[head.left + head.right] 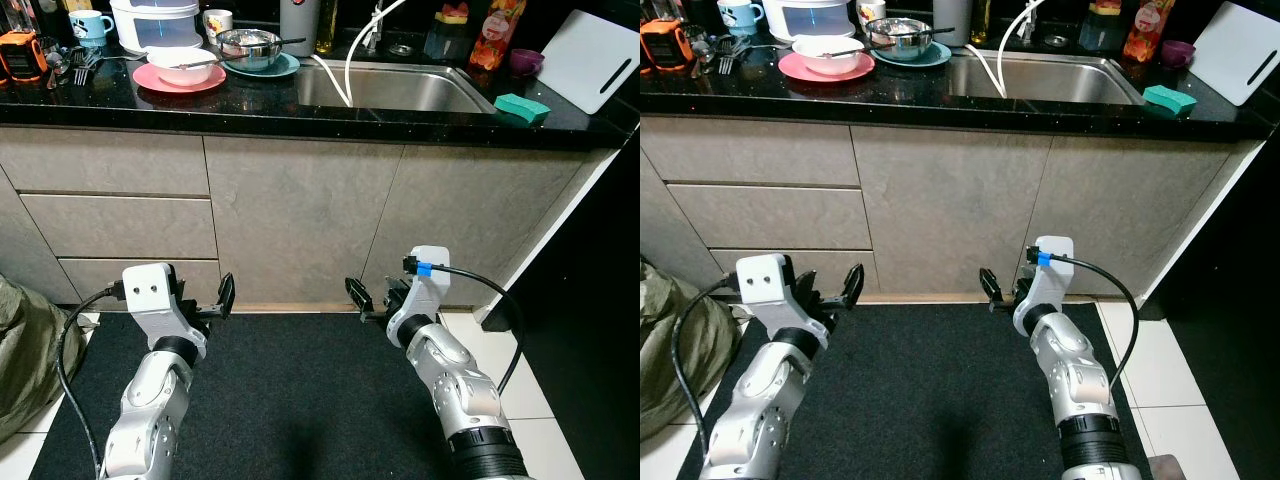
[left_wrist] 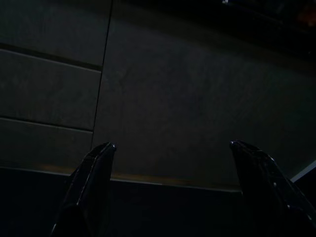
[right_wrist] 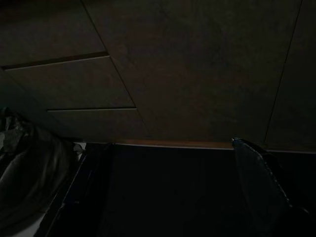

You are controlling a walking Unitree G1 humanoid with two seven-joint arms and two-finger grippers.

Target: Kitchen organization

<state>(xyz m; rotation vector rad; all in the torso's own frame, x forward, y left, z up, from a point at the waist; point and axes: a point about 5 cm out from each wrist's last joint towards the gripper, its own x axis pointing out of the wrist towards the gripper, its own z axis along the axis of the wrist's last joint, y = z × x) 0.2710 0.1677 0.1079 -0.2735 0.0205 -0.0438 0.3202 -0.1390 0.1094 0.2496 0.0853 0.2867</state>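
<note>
Both arms hang low before the grey cabinet fronts (image 1: pixel 300 215), over the dark mat (image 1: pixel 300 400). The left pincer (image 2: pixel 170 163) is released and grasps nothing; so, it seems, is the right pincer (image 3: pixel 173 163), though its view is very dark.

The dishes sit on the black counter (image 1: pixel 250 100) left of the sink (image 1: pixel 400 90): a white bowl (image 1: pixel 180 62) on a pink plate (image 1: pixel 178 80), a steel bowl (image 1: pixel 250 45) on a teal plate (image 1: pixel 265 70). The crockery looks hard, smooth and breakable, best pinched at a rim; the steel bowl is probably light and slippery.

The head views carry the counter; the wrist views give dim cabinet seams.
</note>
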